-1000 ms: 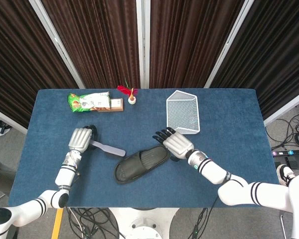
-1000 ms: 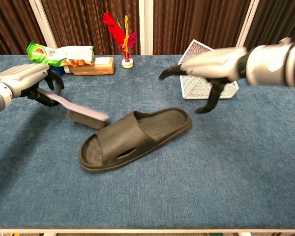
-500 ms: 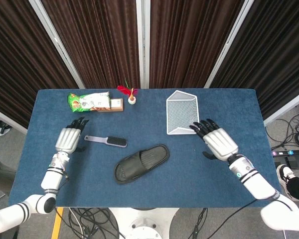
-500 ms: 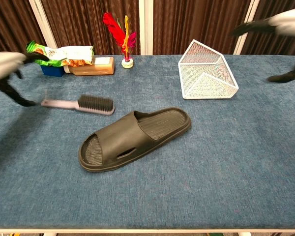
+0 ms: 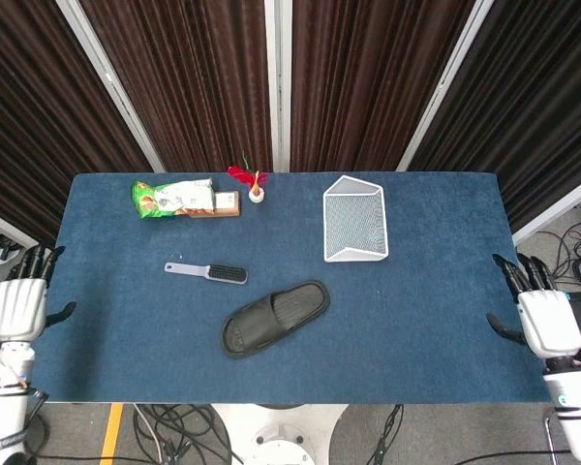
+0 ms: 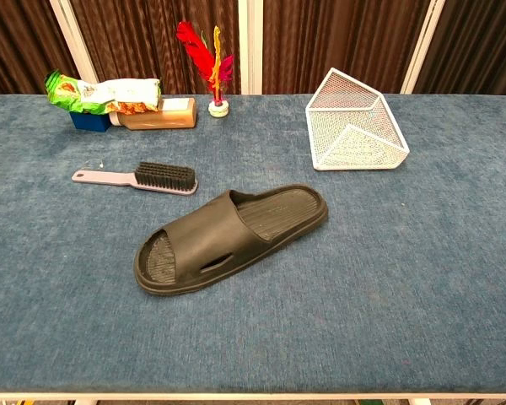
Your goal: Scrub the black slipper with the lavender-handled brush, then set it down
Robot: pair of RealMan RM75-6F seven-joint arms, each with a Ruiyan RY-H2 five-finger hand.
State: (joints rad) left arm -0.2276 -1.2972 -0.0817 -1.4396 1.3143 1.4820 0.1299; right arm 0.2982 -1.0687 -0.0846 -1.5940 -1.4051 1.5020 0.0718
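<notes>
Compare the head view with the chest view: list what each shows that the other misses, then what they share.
Only the head view shows the two hands: the left hand and the right hand, both off the table's ends, fingers spread, holding nothing.

Only the chest view shows the small blue box under the green snack bag.

Both show the black rubber slipper, the lavender-handled brush lying bristles up, the white wire mesh basket, the red feather shuttlecock and the blue cloth-covered table.

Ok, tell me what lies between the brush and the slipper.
Nothing: only bare blue tabletop separates the lavender-handled brush from the black slipper, clearest in the chest view.
</notes>
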